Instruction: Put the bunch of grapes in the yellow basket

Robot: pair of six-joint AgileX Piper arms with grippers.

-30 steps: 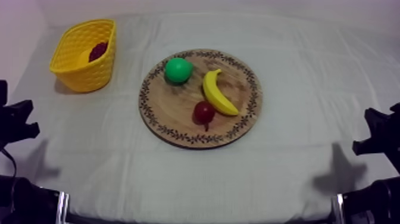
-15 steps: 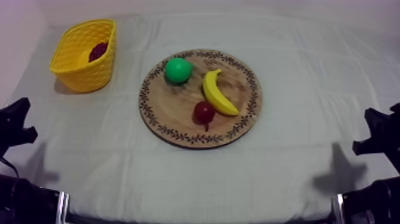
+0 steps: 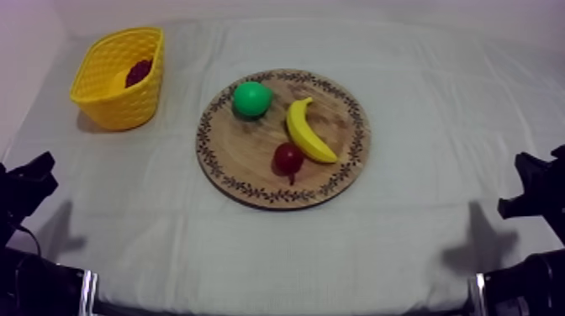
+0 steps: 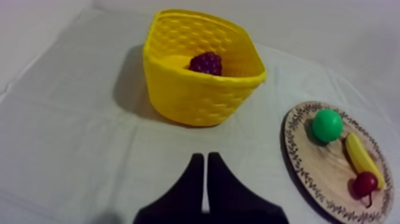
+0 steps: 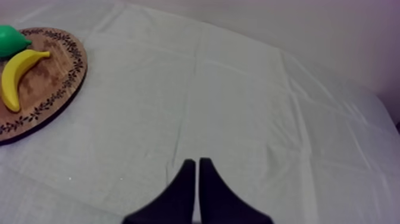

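Observation:
The dark purple bunch of grapes (image 3: 139, 71) lies inside the yellow basket (image 3: 118, 105) at the table's far left. In the left wrist view the grapes (image 4: 206, 62) show over the near rim of the basket (image 4: 196, 98). My left gripper (image 4: 205, 158) is shut on nothing, well above the cloth in front of the basket; from above it (image 3: 32, 178) sits at the left edge. My right gripper (image 5: 197, 162) is shut and empty over bare cloth to the right of the wooden board (image 5: 56, 62), low at the right edge (image 3: 531, 186).
The round wooden board (image 3: 252, 164) in the middle carries a green pear (image 3: 251, 98), a banana (image 3: 307, 130) and a small red fruit (image 3: 288, 157). Open cloth lies in front of the board and to its right.
My left arm has sunk a little lower at the table's near left edge. The right arm and the fruit have stayed put.

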